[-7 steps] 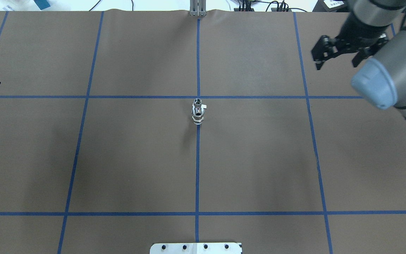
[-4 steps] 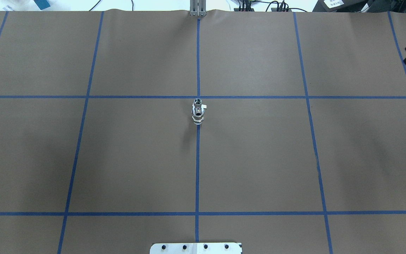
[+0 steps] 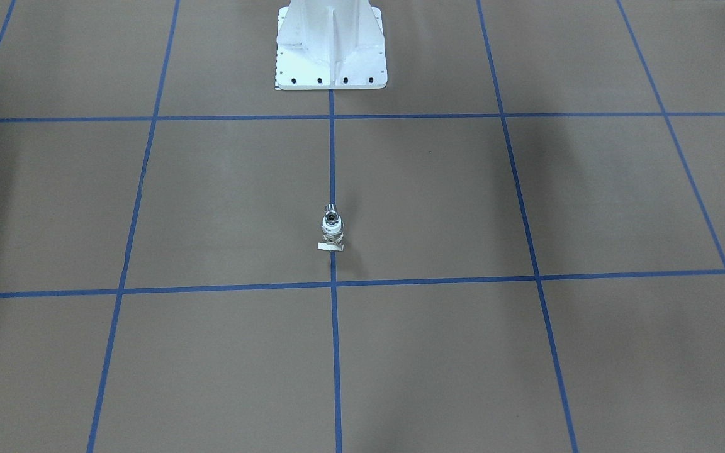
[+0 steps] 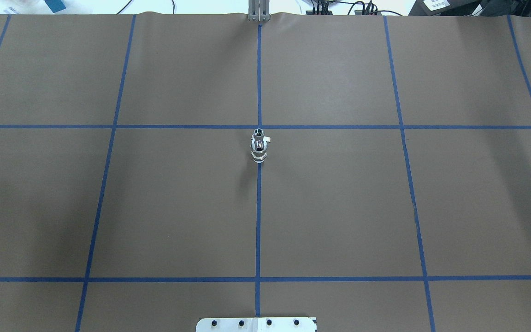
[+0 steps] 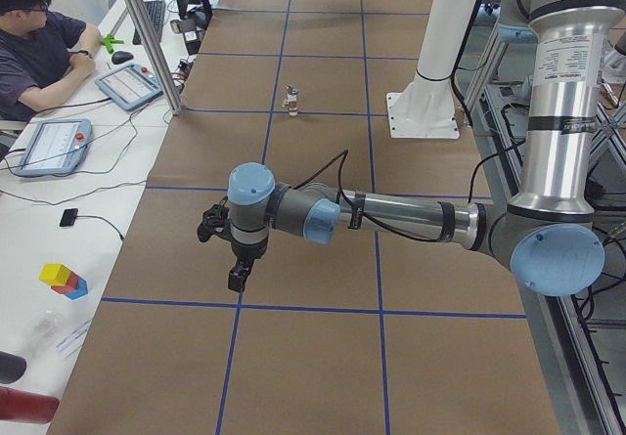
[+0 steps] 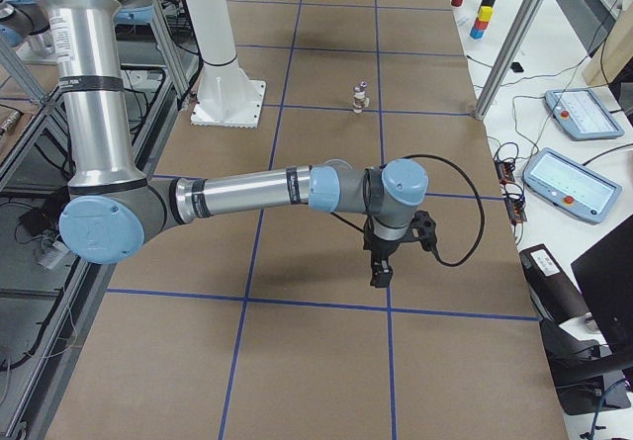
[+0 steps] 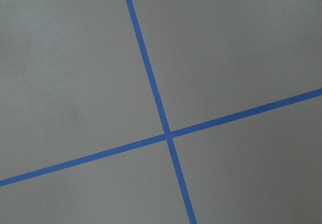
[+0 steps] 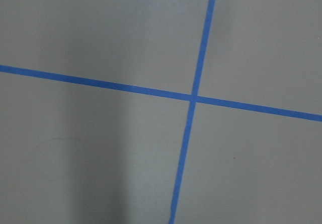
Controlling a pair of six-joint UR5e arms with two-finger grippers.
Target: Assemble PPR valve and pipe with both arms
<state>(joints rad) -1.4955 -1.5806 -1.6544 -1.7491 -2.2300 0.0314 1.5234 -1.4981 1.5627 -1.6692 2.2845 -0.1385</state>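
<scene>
The PPR valve [image 3: 331, 231], with its white ring top and flat white tab, stands upright on the centre tape line; it also shows in the overhead view [image 4: 259, 135]. The chrome pipe [image 3: 331, 207] stands tight against it on the robot's side [image 4: 259, 154]. I cannot tell whether they are joined. Both grippers are far from them and show only in the side views. The left gripper [image 5: 235, 259] hangs over the table's left part. The right gripper [image 6: 386, 262] hangs over its right part. I cannot tell whether either is open or shut. Both wrist views show only brown paper and blue tape.
The white pedestal base [image 3: 331, 63] stands at the robot's side of the table. An aluminium post [image 4: 258, 11] stands at the far edge. A seated operator [image 5: 39, 44] and tablets [image 6: 574, 114] are on the side desks.
The right arm and gripper have swung out of the overhead view to the right. The left gripper tip at the left edge has also gone. The valve and pipe have not moved.
</scene>
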